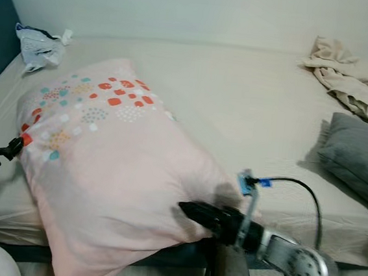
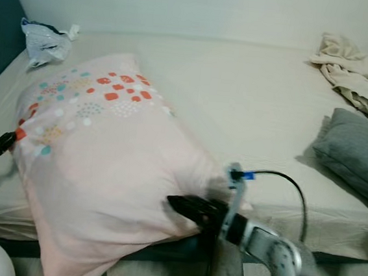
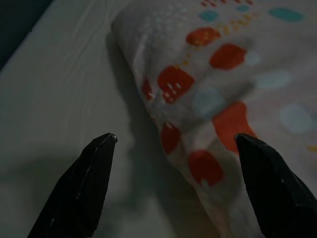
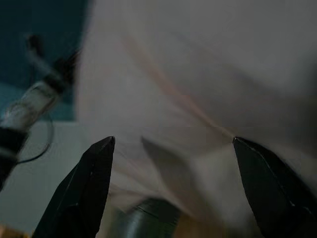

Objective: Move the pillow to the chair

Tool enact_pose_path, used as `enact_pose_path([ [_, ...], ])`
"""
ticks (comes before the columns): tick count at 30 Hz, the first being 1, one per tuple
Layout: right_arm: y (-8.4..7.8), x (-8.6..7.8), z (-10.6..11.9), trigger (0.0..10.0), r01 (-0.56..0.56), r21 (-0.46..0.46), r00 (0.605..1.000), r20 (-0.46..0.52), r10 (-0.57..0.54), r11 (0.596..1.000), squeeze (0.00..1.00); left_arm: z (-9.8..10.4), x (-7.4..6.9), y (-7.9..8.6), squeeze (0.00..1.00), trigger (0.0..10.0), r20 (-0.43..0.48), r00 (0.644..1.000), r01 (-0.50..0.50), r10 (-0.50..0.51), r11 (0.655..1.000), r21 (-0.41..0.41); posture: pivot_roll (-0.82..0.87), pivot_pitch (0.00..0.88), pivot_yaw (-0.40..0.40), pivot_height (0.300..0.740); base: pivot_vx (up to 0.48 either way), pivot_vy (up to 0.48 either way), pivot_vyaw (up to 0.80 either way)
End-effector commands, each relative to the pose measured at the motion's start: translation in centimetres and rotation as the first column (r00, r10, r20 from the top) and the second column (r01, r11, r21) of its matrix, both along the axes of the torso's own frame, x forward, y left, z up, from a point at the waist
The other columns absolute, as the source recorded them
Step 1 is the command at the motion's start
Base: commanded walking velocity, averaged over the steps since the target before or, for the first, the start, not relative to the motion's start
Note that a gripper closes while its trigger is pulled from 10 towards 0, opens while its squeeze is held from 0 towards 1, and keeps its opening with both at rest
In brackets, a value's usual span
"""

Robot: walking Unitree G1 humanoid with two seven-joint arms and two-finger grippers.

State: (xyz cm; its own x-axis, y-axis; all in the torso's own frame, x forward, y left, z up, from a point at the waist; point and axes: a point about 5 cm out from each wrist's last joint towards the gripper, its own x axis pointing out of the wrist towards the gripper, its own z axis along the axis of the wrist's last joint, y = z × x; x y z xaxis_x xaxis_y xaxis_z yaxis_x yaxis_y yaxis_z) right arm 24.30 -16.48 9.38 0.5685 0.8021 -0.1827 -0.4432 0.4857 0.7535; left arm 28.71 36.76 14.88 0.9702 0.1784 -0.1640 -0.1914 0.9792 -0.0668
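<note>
From the head views, a pink pillow (image 1: 109,170) with coloured dots lies on the bed (image 1: 252,105), overhanging its near edge, with the left gripper (image 1: 14,150) at its left corner and the right gripper (image 1: 187,208) against its near right side. A grey pillow (image 1: 358,158), crumpled cloth (image 1: 346,75) and a bag (image 1: 39,46) lie further off. In the left wrist view the fingers (image 3: 81,191) stand apart beside the dotted corner. In the right wrist view the fingers (image 4: 86,191) are spread before pink fabric.
</note>
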Motion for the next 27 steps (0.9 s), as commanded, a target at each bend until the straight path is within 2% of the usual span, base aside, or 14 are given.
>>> enact_pose_path([
  [1, -1.2, -0.4, -0.3, 10.0, 0.056, -0.028, 0.998, -0.004, -0.057, 0.998, 0.00, -0.6, -0.1, -0.7, 0.00, 10.0, -0.007, 1.000, 0.024, -0.024, 0.999, -0.026, 0.03, 0.155, -0.028, 0.513, 0.000, 0.000, 0.00],
  [3, -2.5, -1.1, -0.5, 10.0, 0.106, -0.088, 0.993, 0.059, -0.101, 0.991, 0.00, -0.9, 0.2, -1.7, 0.00, 10.0, 0.004, 0.999, 0.049, -0.049, 0.998, -0.030, 0.02, 0.157, -0.019, 0.513, 0.000, 0.000, 0.00],
  [5, -2.5, -2.0, -0.5, 10.0, 0.093, -0.098, 0.992, 0.092, -0.084, 0.991, 0.00, -1.3, 0.5, -2.4, 0.00, 10.0, 0.010, 0.999, 0.047, -0.046, 0.998, -0.044, 0.02, 0.159, -0.012, 0.513, 0.000, 0.000, 0.00],
  [7, -2.3, -2.3, -0.5, 10.0, 0.089, -0.085, 0.992, 0.094, -0.081, 0.992, 0.00, -1.5, 0.6, -2.6, 0.00, 10.0, 0.011, 0.999, 0.045, -0.044, 0.998, -0.048, 0.02, 0.159, -0.012, 0.513, 0.000, 0.000, 0.00],
  [8, -1.6, -2.5, -0.3, 10.0, 0.085, -0.034, 0.993, 0.090, -0.082, 0.996, 0.00, -1.7, 0.9, -3.3, 0.00, 10.0, 0.021, 0.999, 0.049, -0.047, 0.997, -0.066, 0.01, 0.159, -0.006, 0.513, 0.000, 0.000, 0.00],
  [12, -0.9, -2.3, 0.1, 10.0, 0.078, 0.025, 0.991, 0.108, -0.080, 0.997, 0.00, -1.6, 1.2, -3.9, 0.00, 10.0, 0.036, 0.997, 0.064, -0.062, 0.994, -0.084, 0.01, 0.156, 0.002, 0.513, 0.000, 0.000, 0.00],
  [14, 0.1, -1.7, 0.5, 10.0, 0.031, 0.094, 0.989, 0.140, -0.044, 0.995, 0.00, -1.6, 1.6, -4.6, 0.00, 10.0, 0.046, 0.997, 0.073, -0.068, 0.992, -0.101, 0.02, 0.152, 0.006, 0.513, 0.000, 0.000, 0.00],
  [17, 0.5, -1.5, 0.6, 10.0, 0.011, 0.113, 0.988, 0.154, -0.028, 0.994, 0.00, -1.6, 1.7, -4.9, 0.00, 10.0, 0.048, 0.996, 0.076, -0.071, 0.991, -0.106, 0.02, 0.152, 0.006, 0.513, 0.000, 0.000, 0.00],
  [19, 0.8, 0.2, -0.3, 10.0, 0.053, 0.085, 0.987, 0.146, -0.065, 0.995, 0.00, -1.6, 1.7, -5.2, 0.00, 10.0, 0.048, 0.996, 0.084, -0.079, 0.990, -0.110, 0.02, 0.148, 0.008, 0.513, 0.000, 0.000, 0.00],
  [20, 0.8, 1.6, -0.9, 10.0, 0.101, 0.073, 0.984, 0.140, -0.111, 0.992, 0.00, -1.6, 1.8, -5.3, 0.00, 10.0, 0.049, 0.996, 0.085, -0.080, 0.990, -0.110, 0.02, 0.146, 0.006, 0.513, 0.000, 0.000, 0.00],
  [26, 1.7, 3.3, 0.3, 10.0, 0.100, 0.120, 0.975, 0.185, -0.121, 0.988, 0.00, -1.4, 1.5, -4.9, 0.00, 10.0, 0.058, 0.996, 0.072, -0.066, 0.992, -0.099, 0.03, 0.142, -0.003, 0.513, 0.000, 0.000, 0.00],
  [27, 1.9, 3.4, 0.6, 8.3, 0.094, 0.127, 0.974, 0.192, -0.117, 0.988, 0.00, -1.3, 1.4, -4.7, 0.00, 10.0, 0.059, 0.997, 0.063, -0.058, 0.993, -0.096, 0.03, 0.140, -0.006, 0.513, 0.000, 0.000, 0.00],
])
